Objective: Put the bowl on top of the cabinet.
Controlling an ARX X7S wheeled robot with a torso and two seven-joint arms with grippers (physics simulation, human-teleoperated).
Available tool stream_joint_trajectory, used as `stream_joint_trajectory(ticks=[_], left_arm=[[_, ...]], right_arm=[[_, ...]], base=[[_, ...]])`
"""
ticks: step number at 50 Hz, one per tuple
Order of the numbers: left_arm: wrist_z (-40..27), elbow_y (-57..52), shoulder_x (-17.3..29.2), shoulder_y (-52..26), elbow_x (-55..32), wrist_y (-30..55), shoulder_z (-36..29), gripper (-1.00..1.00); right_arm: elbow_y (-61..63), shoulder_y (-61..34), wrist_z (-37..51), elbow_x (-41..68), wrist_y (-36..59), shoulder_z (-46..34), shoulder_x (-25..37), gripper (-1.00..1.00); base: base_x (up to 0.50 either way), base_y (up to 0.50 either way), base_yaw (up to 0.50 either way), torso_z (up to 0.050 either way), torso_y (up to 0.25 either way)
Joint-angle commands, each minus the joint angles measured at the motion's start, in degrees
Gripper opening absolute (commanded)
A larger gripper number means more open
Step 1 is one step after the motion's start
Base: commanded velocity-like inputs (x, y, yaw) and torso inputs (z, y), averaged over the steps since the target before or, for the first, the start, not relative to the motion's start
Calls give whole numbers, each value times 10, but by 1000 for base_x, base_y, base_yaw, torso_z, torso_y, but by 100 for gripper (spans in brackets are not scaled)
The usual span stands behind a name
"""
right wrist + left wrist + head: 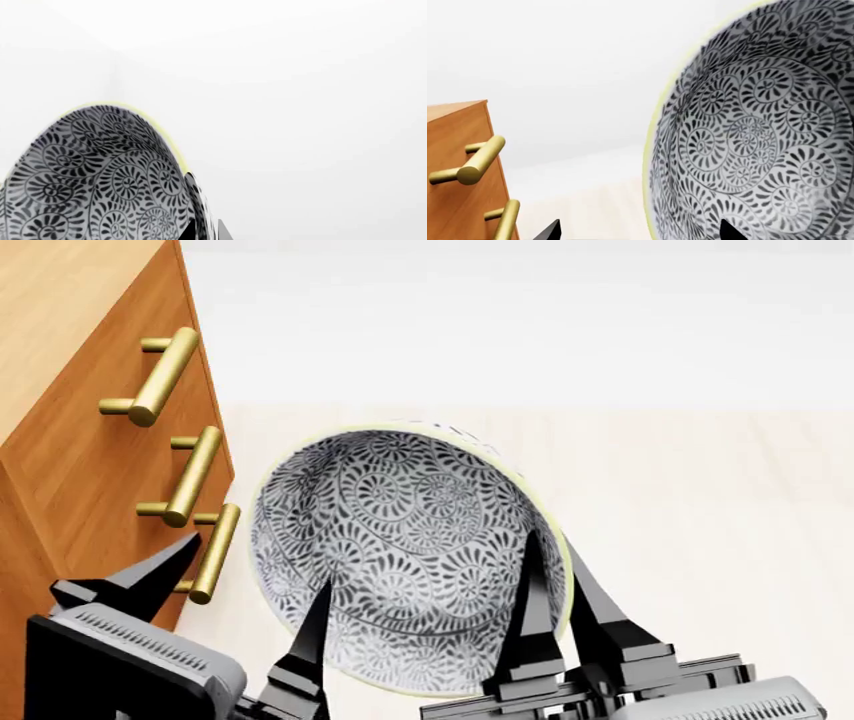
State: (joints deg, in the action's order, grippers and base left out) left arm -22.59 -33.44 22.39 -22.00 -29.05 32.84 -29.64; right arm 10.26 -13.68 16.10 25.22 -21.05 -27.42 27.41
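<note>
At the far left of the head view stands the cabinet (80,440), its light top running off the upper corner and its three brass handles (163,375) facing the floor space where the arms work. Just beside the lowest handle the left gripper (227,600) is spread wide, one finger toward the cabinet front and the other lying against the inside of the bowl (400,560), so it pinches nothing. The bowl sits in the middle, raised and tipped so its patterned inside faces the head camera, level with the lower handles and apparently below the cabinet top. To the right, the right gripper (550,585) is clamped on the bowl's rim, one finger inside and one outside. The hazards, as I judge them: a one-sided rim grip on a deep, tilted bowl could let it pivot or slip; swinging left too low would knock the bowl or the left finger against the handles; setting it down tilted could send it rolling off the edge
</note>
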Motion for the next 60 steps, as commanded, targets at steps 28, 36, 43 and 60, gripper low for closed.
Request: stream_joint_trajectory(ticks=[28, 36, 43, 60], left_arm=[[21, 55, -15, -28, -11, -8, -9, -100], [22, 54, -13, -27, -9, -11, -11, -100], [23, 54, -11, -24, -9, -15, -13, -100], [20, 51, -8, -25, -10, -15, -14, -100]], right_arm=[[2, 0, 1, -16, -3, -3, -2, -100], [1, -1, 1, -16, -2, -4, -3, -100], [1, 0, 3, -17, -4, -3, -2, -100], [-7, -4, 12, -20, 5, -2, -7, -100]], base=[[0, 0, 0, 0, 0], [0, 0, 0, 1, 1], [0, 0, 0, 0, 0], [0, 0, 0, 0, 0]])
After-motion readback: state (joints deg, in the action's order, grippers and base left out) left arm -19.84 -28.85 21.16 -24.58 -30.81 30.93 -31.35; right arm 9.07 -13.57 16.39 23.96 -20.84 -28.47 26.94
